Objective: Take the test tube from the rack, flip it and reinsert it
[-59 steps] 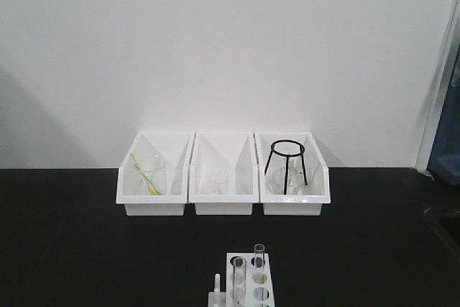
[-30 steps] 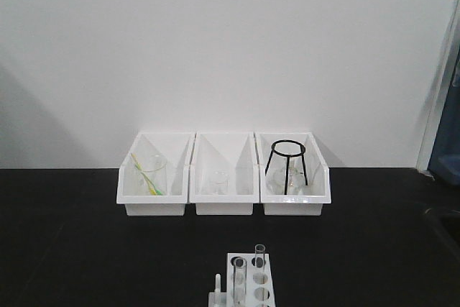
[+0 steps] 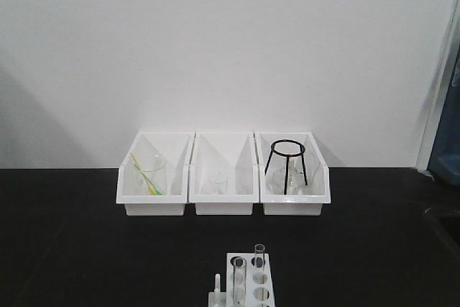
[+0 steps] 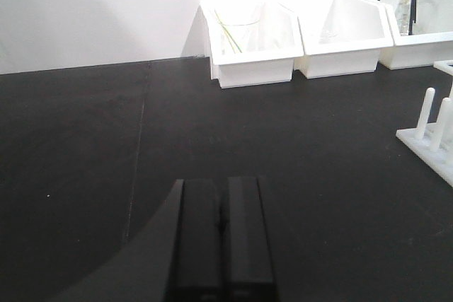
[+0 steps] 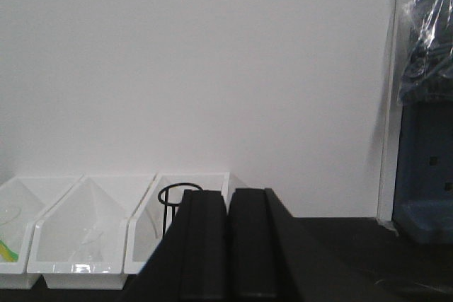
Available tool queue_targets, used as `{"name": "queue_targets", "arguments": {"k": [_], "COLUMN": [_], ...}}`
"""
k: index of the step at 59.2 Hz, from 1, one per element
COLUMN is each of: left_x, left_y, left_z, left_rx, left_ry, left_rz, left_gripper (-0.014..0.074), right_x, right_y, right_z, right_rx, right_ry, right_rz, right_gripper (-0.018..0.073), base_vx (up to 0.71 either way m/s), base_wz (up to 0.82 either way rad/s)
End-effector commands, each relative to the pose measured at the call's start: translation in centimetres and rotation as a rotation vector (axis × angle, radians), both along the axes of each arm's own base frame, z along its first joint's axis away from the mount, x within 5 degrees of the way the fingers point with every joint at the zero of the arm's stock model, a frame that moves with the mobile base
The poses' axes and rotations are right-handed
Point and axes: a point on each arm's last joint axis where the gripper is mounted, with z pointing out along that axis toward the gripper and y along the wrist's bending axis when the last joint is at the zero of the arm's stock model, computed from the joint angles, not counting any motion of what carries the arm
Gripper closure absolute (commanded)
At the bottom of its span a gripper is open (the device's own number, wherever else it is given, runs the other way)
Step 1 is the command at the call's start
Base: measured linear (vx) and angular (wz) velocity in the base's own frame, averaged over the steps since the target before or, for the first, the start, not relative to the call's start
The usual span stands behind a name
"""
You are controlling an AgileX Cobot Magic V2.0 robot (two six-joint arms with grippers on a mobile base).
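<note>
While the test tube (image 3: 238, 280) stood in the rack (image 3: 249, 267), left gripper (image 4: 221, 192) and right gripper (image 5: 228, 203) hung closed and empty, likely pre-approach.

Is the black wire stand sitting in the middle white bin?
No, the black wire stand sits in the rightmost bin, not the middle bin.

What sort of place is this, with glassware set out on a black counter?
Most likely a chemistry lab bench, or a mock-up of one: two test tubes stand in a white rack, white bins hold a beaker and a black wire tripod, on a black benchtop.
</note>
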Motion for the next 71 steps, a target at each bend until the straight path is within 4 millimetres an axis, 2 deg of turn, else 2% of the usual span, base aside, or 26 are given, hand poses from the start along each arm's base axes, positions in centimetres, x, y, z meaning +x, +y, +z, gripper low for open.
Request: {"name": "queue_targets", "arguments": {"k": [1,11,24,29,35,40,45,50,55,64,71], "left_x": [0.0,0.0,0.0,0.0,0.0,0.0,0.0,0.0,0.0,0.0,0.0], "left_y": [-0.1,-0.1,-0.1,-0.1,-0.1,-0.1,-0.1,-0.1,-0.1,-0.1,-0.1], "left_z": [0.9,0.9,0.9,0.9,0.9,0.9,0.9,0.9,0.9,0.9,0.9], "left_rx": [-0.022,-0.022,-0.022,-0.022,-0.022,-0.022,-0.022,-0.022,-0.022,-0.022,-0.022], "left_ry": [-0.089,-0.089,-0.089,-0.089,-0.089,-0.089,-0.089,-0.089,-0.089,-0.089,-0.089], "left_rz": [-0.014,-0.014,-0.014,-0.014,-0.014,-0.014,-0.014,-0.014,-0.014,-0.014,-0.014], "left_gripper": [0.0602,0.0602,0.0602,0.0602,0.0602,0.0602,0.0602,0.0602,0.0602,0.0602,0.0602], "right_x": [0.2,0.2,0.3,0.2,0.2,0.2,0.8,1.3,1.5,1.9,2.5], "right_y": [0.1,0.1,0.1,0.1,0.1,0.1,0.4,1.4,3.1,7.7,10.9], "right_z": [2.1,2.1,1.9,2.0,2.2,2.4,1.7,-0.1,-3.2,-9.3,-12.2], "right_rx": [-0.002,-0.007,-0.008,-0.008,0.015,0.061,0.014,-0.046,-0.07,-0.084,-0.099], "right_ry": [-0.133,-0.134,-0.111,-0.122,-0.145,-0.167,-0.16,-0.153,-0.105,0.046,0.106], "right_rz": [0.014,0.015,0.01,0.012,0.017,0.026,0.042,0.109,0.229,0.511,0.679], "right_gripper": [0.0543,0.0419,0.011,0.0029,-0.0024,-0.0027,-0.002,-0.0011,-0.0002,0.0007,0.0008], "base_vx": [0.0,0.0,0.0,0.0,0.0,0.0,0.0,0.0,0.0,0.0,0.0], "base_wz": [0.0,0.0,0.0,0.0,0.0,0.0,0.0,0.0,0.0,0.0,0.0]}}
